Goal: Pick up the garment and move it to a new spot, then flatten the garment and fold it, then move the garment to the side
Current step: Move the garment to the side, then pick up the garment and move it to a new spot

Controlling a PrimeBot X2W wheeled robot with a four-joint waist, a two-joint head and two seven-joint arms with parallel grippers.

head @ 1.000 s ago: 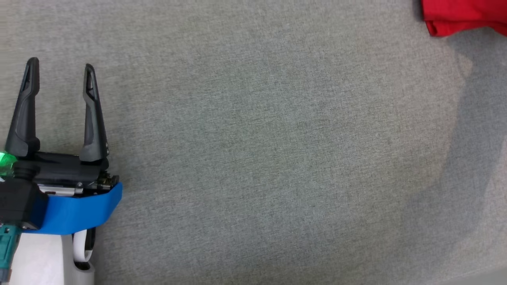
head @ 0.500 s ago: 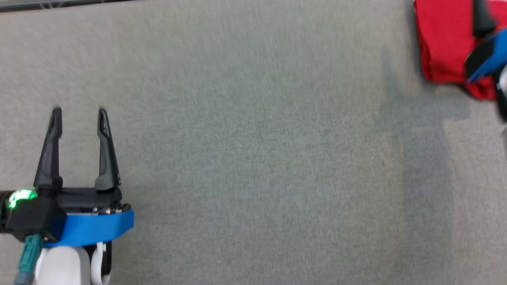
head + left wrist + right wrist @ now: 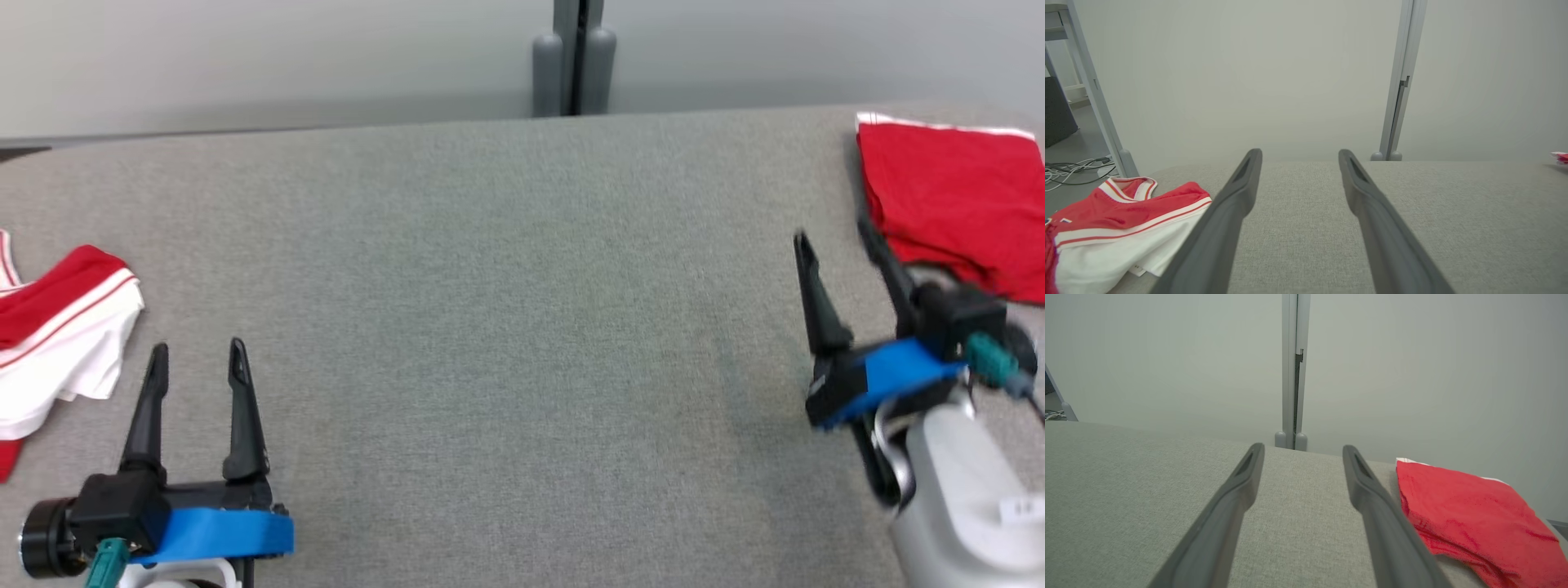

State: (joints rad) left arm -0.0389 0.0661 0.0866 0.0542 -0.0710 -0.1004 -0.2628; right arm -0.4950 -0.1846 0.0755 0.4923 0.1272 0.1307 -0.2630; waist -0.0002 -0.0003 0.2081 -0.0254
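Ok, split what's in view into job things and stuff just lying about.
Job:
- red garment, folded, at the right end of the table
- left gripper, open
- right gripper, open, beside the garment

Lying about:
- jersey, crumpled, at left; probably not this job's
- post behind
- cables on the floor

The left gripper [image 3: 198, 349] has black fingers [image 3: 147, 408], a blue band [image 3: 220, 535], a teal plug [image 3: 104, 563]. The blurred right gripper [image 3: 833, 235] seems identical.
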